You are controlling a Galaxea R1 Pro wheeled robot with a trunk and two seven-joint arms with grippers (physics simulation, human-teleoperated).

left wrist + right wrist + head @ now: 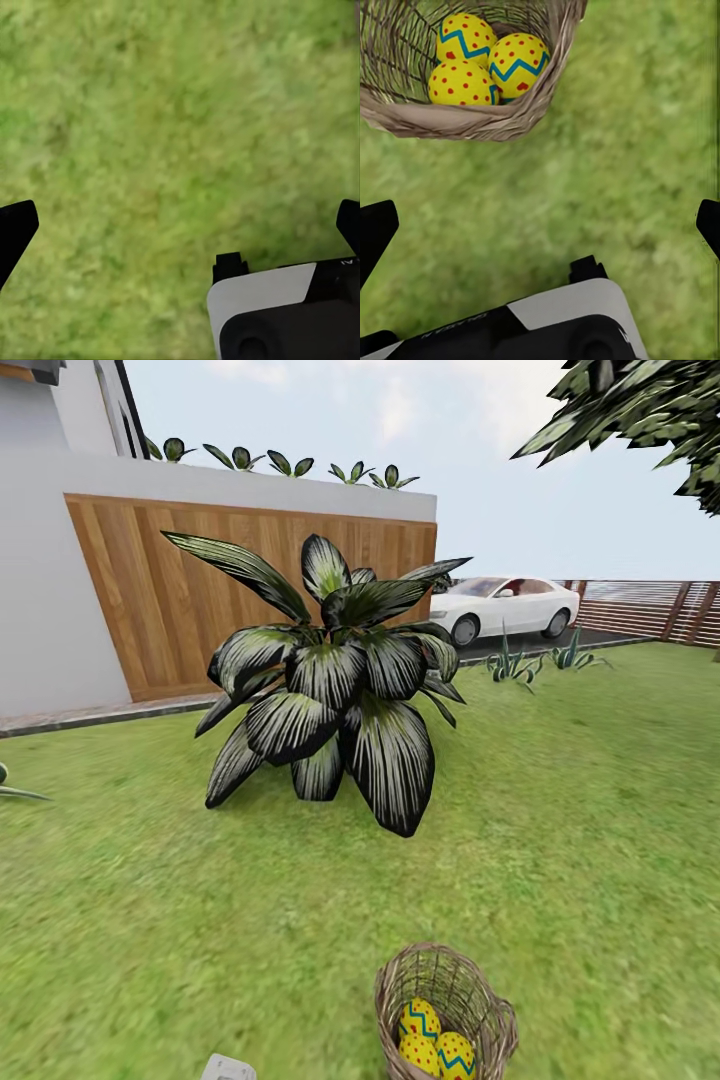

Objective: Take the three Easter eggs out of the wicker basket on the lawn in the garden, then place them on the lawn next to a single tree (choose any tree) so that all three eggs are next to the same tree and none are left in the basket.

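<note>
We see the small round brown open-weave wicker basket (446,1010) sitting on the mottled green lawn (600,840) at the bottom edge of the head view, right of centre, with all three yellow Easter eggs with blue zigzag bands and red dots (436,1040) still inside, bunched together and touching. In the right wrist view the basket (472,120) is ahead of the right gripper (540,225), apart from it, with a strip of bare grass (585,195) between; the eggs (484,60) lie against the near wall. Right jaws are spread wide, one black fingertip (375,229) at each side of that view, nothing between them. Left gripper (180,232) hangs over plain grass (165,127), jaws likewise spread, empty. Both point down at the turf; we can't tell their height. A small pale grey corner of robot hardware (228,1068) pokes in at the bottom of the head view, left of the basket. Open room: grass all round the basket, wide clear lawn to the right and ahead. Obstacle straight ahead: a low broad-leaved dark plant with pale striped leaves (335,690), well apart from the basket. Behind it a wood-panelled wall (200,590) on a grey building (50,610), paved strip along its foot. Far right a brown horizontal-slat fence (650,610), a white car (505,605) parked in front of it, small spiky plants (515,660) at the lawn edge. Dark foliage (650,410) overhangs the top right corner; its trunk is out of frame.
</note>
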